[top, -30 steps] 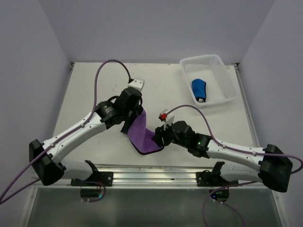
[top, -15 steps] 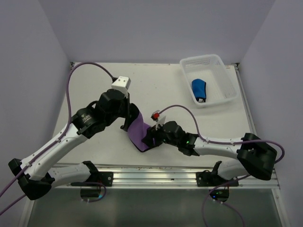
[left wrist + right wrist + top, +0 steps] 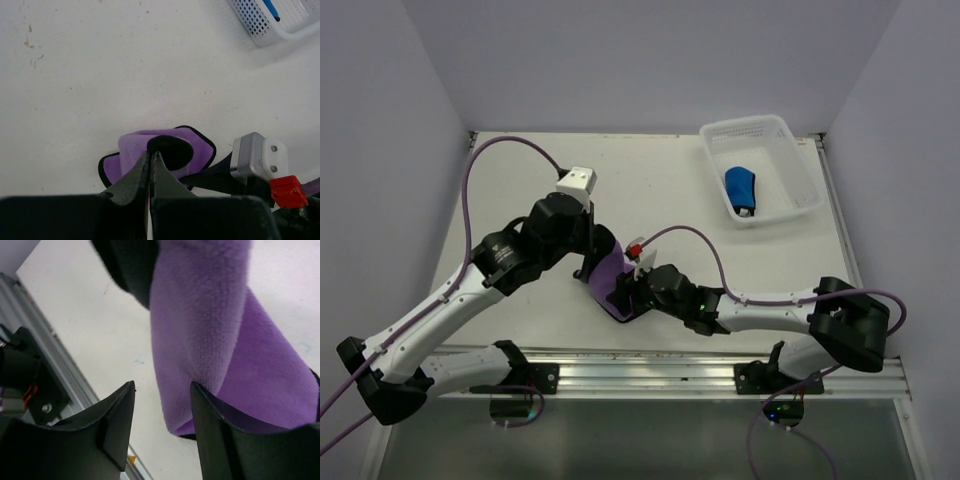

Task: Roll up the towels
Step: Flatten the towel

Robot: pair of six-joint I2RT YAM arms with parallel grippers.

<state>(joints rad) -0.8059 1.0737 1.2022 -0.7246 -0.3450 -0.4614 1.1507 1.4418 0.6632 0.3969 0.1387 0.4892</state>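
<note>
**Purple towel hanging, pinched at its hem**

The left gripper (image 3: 151,154) has its jaws pressed together on the dark hem of the purple towel (image 3: 131,146). The towel hangs from the left gripper, between the two arms. The right gripper (image 3: 162,390) is spread beside the lower fold and grips nothing. For a tight roll, I judge the hem should be held taut while the fold is tucked under. The blue towel (image 3: 741,188) lies in the basket (image 3: 760,124) at the far right. The table is white and faintly scuffed, with plain pale walls (image 3: 380,120) around it.
</note>
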